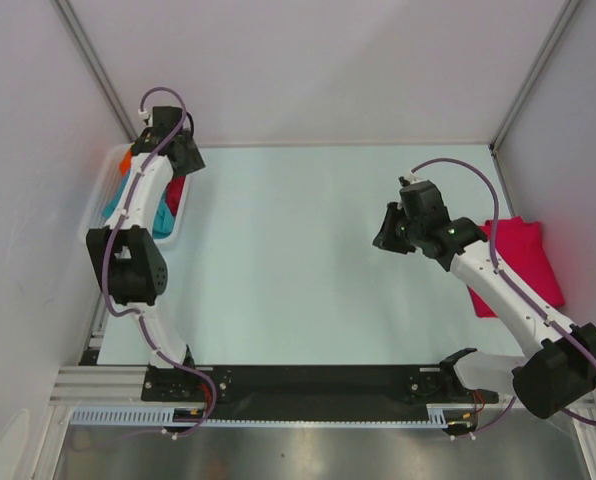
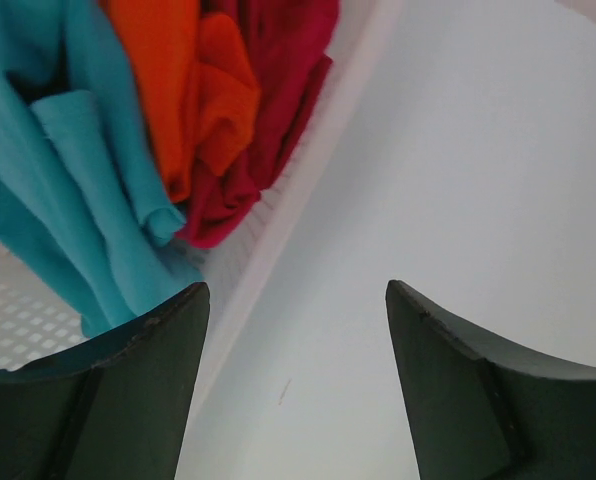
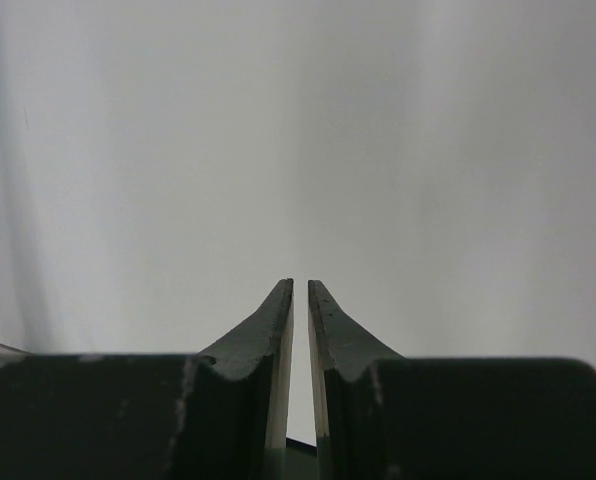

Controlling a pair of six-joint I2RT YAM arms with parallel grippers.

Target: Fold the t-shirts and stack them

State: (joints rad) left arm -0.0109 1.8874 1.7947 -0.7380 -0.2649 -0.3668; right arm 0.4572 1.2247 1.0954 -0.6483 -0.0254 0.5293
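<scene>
Three t-shirts lie bunched in the white slatted basket (image 2: pixel 16 322) at the far left: a teal one (image 2: pixel 68 180), an orange one (image 2: pixel 178 90) and a crimson one (image 2: pixel 278 90). My left gripper (image 2: pixel 296 290) hangs open and empty over the table, just beside the basket's rim; in the top view it (image 1: pixel 183 155) is at the basket's far right corner. Another crimson-pink t-shirt (image 1: pixel 523 255) lies folded at the table's right edge, partly under my right arm. My right gripper (image 1: pixel 386 235) hovers left of it, over bare table. Its jaws (image 3: pixel 300 283) stand shut with only a thin slit, holding nothing.
The basket (image 1: pixel 183 232) stands against the left wall. White walls close in the table on the left, back and right. Both arm bases sit on the black rail (image 1: pixel 308 380) at the near edge.
</scene>
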